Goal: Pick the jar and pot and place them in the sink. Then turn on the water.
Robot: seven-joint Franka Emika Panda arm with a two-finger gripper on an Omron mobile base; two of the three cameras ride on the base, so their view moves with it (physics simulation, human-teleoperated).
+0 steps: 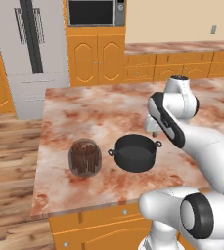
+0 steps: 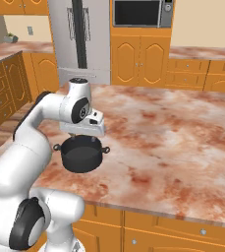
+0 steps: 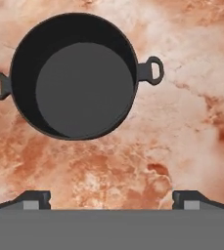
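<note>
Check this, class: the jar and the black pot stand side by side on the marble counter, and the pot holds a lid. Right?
Not quite: the pot is empty, as the hand view shows, looking straight into it. The jar does stand beside it on the counter.

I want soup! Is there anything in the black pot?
Empty. The hand view looks straight into the pot and shows only its bare dark bottom. It stands upright on the counter.

The arm (image 1: 201, 146) is glossy white, built of rounded, tube-like links with black rings and caps at its joints. A black band runs behind the gripper (image 3: 111, 197), whose two small fingertips (image 3: 35, 199) are dark grey.
</note>
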